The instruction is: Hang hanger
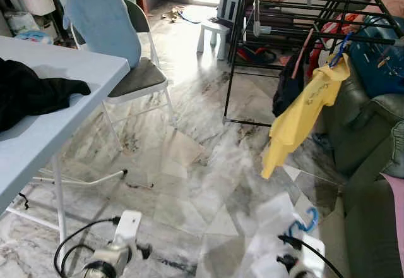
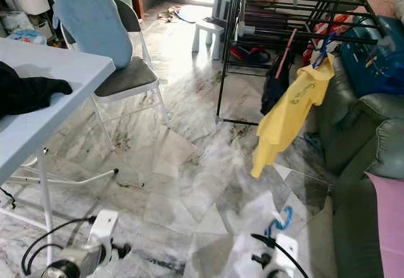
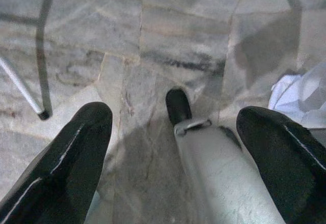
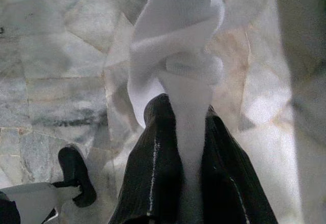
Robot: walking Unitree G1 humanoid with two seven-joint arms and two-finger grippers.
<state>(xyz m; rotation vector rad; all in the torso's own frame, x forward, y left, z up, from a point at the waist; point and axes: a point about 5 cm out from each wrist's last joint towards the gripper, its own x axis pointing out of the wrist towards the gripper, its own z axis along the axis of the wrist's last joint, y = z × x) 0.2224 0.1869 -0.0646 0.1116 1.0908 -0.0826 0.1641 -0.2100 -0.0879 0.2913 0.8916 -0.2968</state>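
My right gripper (image 4: 183, 113) is shut on a white garment (image 4: 178, 35) that hangs low over the floor in front of me. The hook of its blue hanger (image 1: 307, 221) sticks out beside the cloth (image 1: 271, 240). A black drying rack (image 1: 303, 6) stands ahead to the right. On its near rail hang a yellow shirt (image 1: 303, 110) on a blue hanger (image 1: 341, 47) and a dark garment (image 1: 287, 85). My left gripper (image 3: 175, 116) is open above the marble floor, holding nothing.
A light blue table (image 1: 57, 107) with a black garment (image 1: 31, 91) stands at my left. Behind it is a folding chair (image 1: 136, 79) with a blue cover. A green sofa (image 1: 372, 139) lines the right side. A small white stool (image 1: 218, 31) stands further back.
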